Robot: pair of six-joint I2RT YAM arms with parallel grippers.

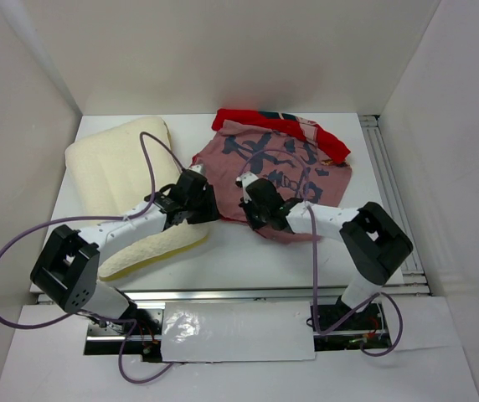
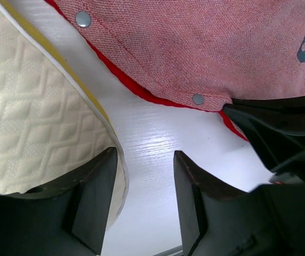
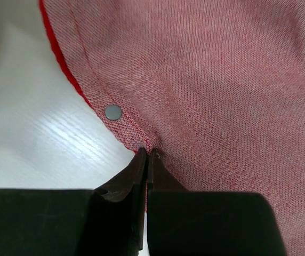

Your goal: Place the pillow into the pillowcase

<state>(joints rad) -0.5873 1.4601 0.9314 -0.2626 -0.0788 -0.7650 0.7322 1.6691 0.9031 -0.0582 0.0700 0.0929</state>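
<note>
The cream pillow (image 1: 114, 167) lies at the left of the table, its yellow-trimmed near edge (image 2: 30, 106) close to my left gripper. The pillowcase (image 1: 281, 159) is spread at centre right, faded pink side up with dark marks and a red fold at the back. My left gripper (image 2: 144, 154) is open over bare table between the pillow and the pillowcase hem (image 2: 158, 98), holding nothing. My right gripper (image 3: 148, 152) is shut on the pillowcase's red-stitched hem, just beside a metal snap (image 3: 113, 112). In the top view it (image 1: 249, 208) sits at the case's near-left edge.
White walls enclose the table on the left, back and right. A metal rail (image 1: 394, 184) runs along the right edge and another along the front (image 1: 248, 293). Purple cables (image 1: 151, 146) loop over the pillow and beside both arm bases.
</note>
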